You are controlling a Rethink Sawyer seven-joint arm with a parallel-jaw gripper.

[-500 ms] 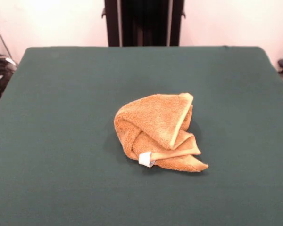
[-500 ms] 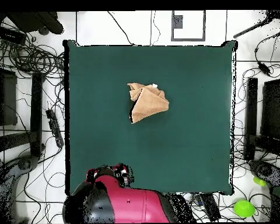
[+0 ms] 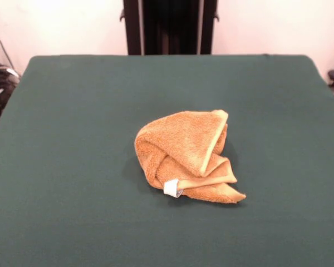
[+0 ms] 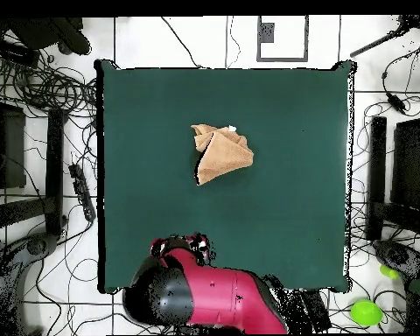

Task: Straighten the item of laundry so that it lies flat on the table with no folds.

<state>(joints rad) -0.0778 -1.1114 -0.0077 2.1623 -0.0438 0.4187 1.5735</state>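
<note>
The crumpled towel (image 4: pixel 221 152) is lying mid-table (image 4: pixel 292 219), well apart from the gripper (image 4: pixel 180 247) hovering at the robot-side edge (whether its jaws are parted I cannot tell).

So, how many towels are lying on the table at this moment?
1. The towel lies crumpled near the middle of the green table, with its white tag at the camera-side edge. None looks hidden.
</note>
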